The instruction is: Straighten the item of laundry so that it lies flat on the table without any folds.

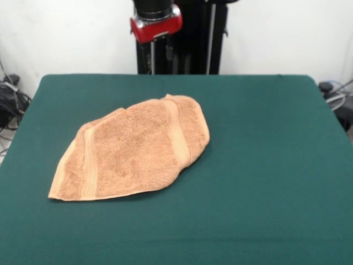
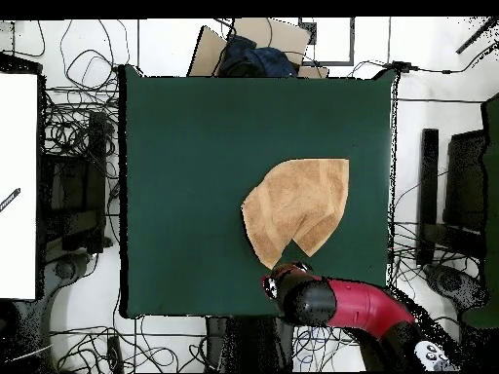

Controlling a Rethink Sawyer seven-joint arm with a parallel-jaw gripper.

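The orange-tan towel (image 1: 132, 149) lies left of the middle of the dark green table (image 1: 265, 165). It is crumpled into an irregular wedge. One woven band runs along its left end and another runs near its right side, where the edge is folded over. In the overhead view the towel (image 2: 297, 209) lies right of the table's (image 2: 185, 175) middle, towards the robot's side. My gripper (image 2: 284, 283) is drawn back at the table's edge by the towel's nearest corner. In the front view the gripper (image 1: 156, 33) shows only as a red and black end high above the far edge.
The black pedestal (image 1: 182, 38) stands behind the table's far edge. Cables and black equipment (image 2: 73, 185) lie on the floor round the table. A cardboard box (image 2: 255, 44) stands past the edge opposite the robot.
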